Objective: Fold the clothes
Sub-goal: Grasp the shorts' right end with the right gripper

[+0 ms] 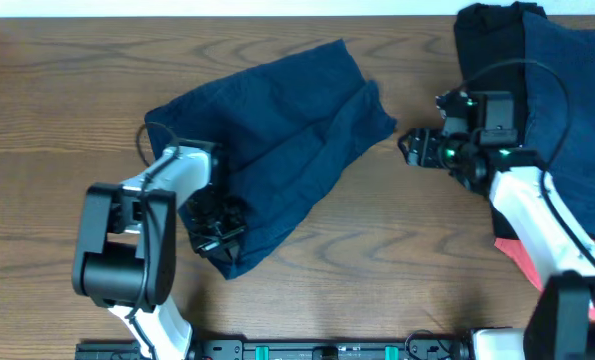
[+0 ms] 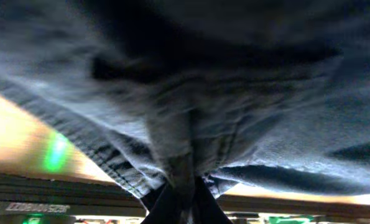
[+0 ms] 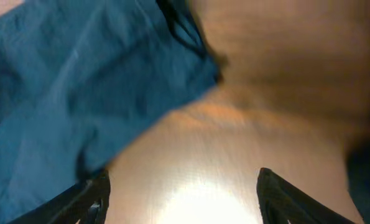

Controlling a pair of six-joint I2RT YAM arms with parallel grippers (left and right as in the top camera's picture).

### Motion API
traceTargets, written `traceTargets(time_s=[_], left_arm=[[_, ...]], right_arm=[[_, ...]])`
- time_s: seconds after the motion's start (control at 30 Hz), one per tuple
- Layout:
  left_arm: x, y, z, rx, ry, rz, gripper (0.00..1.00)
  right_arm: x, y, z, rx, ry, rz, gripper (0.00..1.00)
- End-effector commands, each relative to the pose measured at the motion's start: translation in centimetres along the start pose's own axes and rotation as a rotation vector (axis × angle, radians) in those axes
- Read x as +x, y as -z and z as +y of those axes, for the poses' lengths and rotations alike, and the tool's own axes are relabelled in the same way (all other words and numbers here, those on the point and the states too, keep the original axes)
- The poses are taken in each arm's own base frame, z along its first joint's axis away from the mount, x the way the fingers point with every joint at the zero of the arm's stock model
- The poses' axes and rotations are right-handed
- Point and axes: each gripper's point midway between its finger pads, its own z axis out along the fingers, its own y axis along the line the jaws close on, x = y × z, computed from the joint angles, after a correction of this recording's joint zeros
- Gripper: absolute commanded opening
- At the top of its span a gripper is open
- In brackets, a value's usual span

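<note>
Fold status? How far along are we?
Done: nothing finished; the dark navy-blue cloth shorts lie rumpled on the wooden table. In hand: the left gripper pinches their near edge; the right gripper is open and empty beside their corner. Left: folding the shorts, then the black garment, navy garment and coral-red garment heaped at right.

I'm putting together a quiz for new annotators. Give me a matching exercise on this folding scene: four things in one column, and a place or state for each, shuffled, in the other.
Things
1. left gripper
2. right gripper
3. coral-red garment
4. black garment

Places or states
A. top right corner of the overhead view
B. fingers open above the bare table
C. shut on the navy shorts
D. low at the right edge of the overhead view

Pairs: 1-C, 2-B, 3-D, 4-A
</note>
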Motion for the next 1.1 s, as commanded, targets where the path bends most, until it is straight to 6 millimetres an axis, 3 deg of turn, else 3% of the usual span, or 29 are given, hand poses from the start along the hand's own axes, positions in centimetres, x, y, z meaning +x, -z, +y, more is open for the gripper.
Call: traceTargets(time_s=[0.0,0.13,0.4,0.53,0.77,1.07], left_arm=[[-1.1,1.3,1.6,-0.003,0.034,-0.053,0.06],[-2.4,2.1,3.4,-0.007,0.092,-0.093,0.06],[-3.6,2.5,3.9,0.02,0.115,-0.126,0.06],[-3.8,2.5,3.8,0.023,0.113,-0.133,0.06],[-3.9,2.5,3.8,0.025,0.111,-0.137,0.06],[-4.0,2.5,3.7,0.026,0.111,-0.141,0.06]], right_arm=[[-0.5,-2.0,1.4,-0.043,0.032,-0.012,0.74],[-0.9,-5.0,1.8,-0.067,0.064,-0.035,0.76],[2.0,-9.6,1.7,-0.104,0.034,0.047,0.7],[1.6,-10.2,1.9,-0.11,0.053,0.022,0.66],[-1.6,-9.8,2.9,-0.145,0.098,-0.105,0.62],[-0.6,-10.3,4.7,-0.168,0.161,-0.086,0.63]])
